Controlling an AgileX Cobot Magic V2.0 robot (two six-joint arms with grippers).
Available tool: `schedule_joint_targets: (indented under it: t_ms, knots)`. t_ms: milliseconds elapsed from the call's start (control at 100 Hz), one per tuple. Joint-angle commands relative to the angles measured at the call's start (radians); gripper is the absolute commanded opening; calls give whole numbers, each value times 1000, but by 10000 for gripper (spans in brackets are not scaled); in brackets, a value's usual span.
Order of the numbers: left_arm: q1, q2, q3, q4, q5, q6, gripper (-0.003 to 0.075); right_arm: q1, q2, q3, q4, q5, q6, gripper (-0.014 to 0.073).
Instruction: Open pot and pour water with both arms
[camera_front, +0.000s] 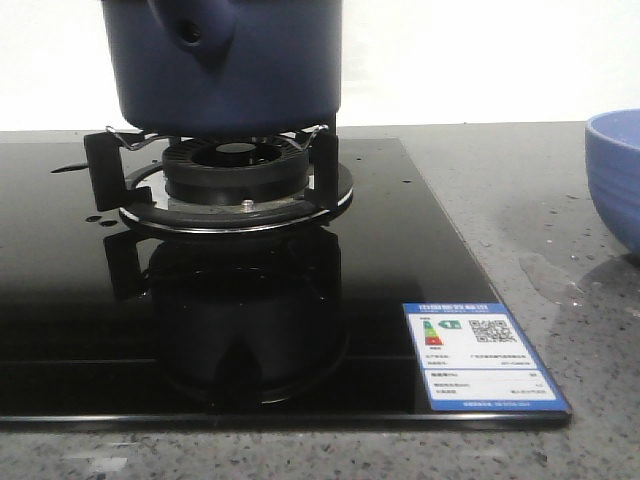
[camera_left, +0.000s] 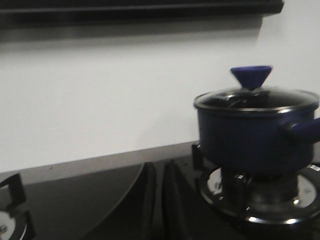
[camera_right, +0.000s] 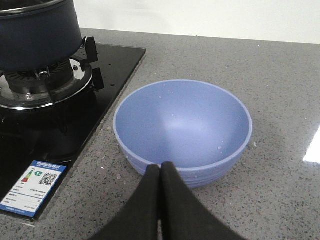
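Note:
The dark navy pot (camera_front: 230, 70) stands on the gas burner (camera_front: 235, 175), its handle stub with the round hole (camera_front: 190, 35) facing the front camera. In the left wrist view the pot (camera_left: 245, 142) carries a glass lid (camera_left: 257, 98) with a blue knob (camera_left: 251, 76). My left gripper (camera_left: 159, 165) is shut and empty, low over the black cooktop, well to the side of the pot. My right gripper (camera_right: 161, 166) is shut and empty, just short of the near rim of the light-blue bowl (camera_right: 182, 127). The pot also shows in the right wrist view (camera_right: 35, 40). Neither gripper shows in the front view.
The black glass cooktop (camera_front: 420, 250) has a blue-and-white label (camera_front: 480, 355) at its front right corner. The bowl (camera_front: 615, 170) sits on the grey speckled counter (camera_right: 280, 100) to the right of the cooktop. A second burner (camera_left: 10, 210) lies to the left. A white wall stands behind.

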Motion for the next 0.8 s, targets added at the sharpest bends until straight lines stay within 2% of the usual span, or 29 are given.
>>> schedule_joint_targets:
  t_ms: [0, 50, 220, 290, 570, 700, 790]
  knots:
    - [-9, 8, 21, 381, -83, -381, -20, 2, -11, -22, 18, -73, -12, -64]
    - [-4, 8, 63, 407, -90, -453, -20, 2, -11, -22, 18, -73, -12, -64]
    - [46, 6, 185, 428, -35, -516, -20, 2, -11, -22, 18, -73, -12, -64]
    - [81, 4, 187, 467, 36, -515, -20, 2, -11, -22, 18, -73, -12, -64]
    - [161, -25, 187, 545, 154, -515, -20, 2, -11, -22, 18, -72, -12, -64]
    - [163, -25, 187, 668, 167, -515, -20, 2, -11, -22, 18, -72, -12, -64]
    - [163, -25, 187, 683, 167, -515, -20, 2, -11, -22, 18, -72, -12, -64]
